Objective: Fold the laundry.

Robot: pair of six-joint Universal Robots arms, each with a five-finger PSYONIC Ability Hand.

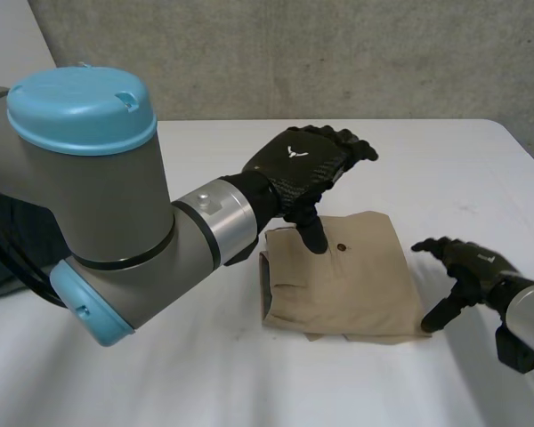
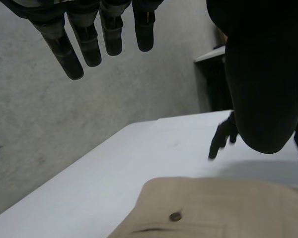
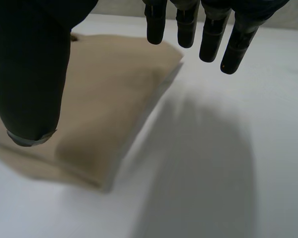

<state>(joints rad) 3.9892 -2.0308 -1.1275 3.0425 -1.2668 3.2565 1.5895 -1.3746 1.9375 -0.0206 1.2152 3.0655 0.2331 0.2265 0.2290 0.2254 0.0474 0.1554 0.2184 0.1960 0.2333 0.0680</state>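
A folded tan cloth garment (image 1: 347, 276) lies flat on the white table (image 1: 160, 374), a little to my right of the middle, a thick and roughly square packet. A small dark round button (image 1: 342, 245) shows on its upper layer, toward the far edge, and the layered open edges run along the side nearest my left arm.

My left hand (image 1: 298, 165) hangs over the far left corner of the garment. Its fingers (image 2: 89, 39) are stretched out straight and hold nothing, pointing away over the bare table toward the grey concrete wall (image 1: 338, 53). Its thumb (image 1: 310, 227) points down at the cloth, with the tip just beside the button; I cannot tell whether it touches the fabric. From my left wrist I see the tan garment (image 2: 228, 208) and its button (image 2: 175, 216) under my palm, and my right hand (image 2: 222, 139) beyond the cloth.

My right hand (image 1: 472, 262) is just beside the garment's right edge, near its near corner. It is relaxed and empty, the fingers (image 3: 208, 29) loosely extended and spread above the table. Its thumb (image 1: 440, 313) reaches down close to the corner of the cloth. From my right wrist, the garment (image 3: 109, 99) lies on the thumb's side of the hand, and bare white tabletop (image 3: 213, 148) lies below the fingertips.
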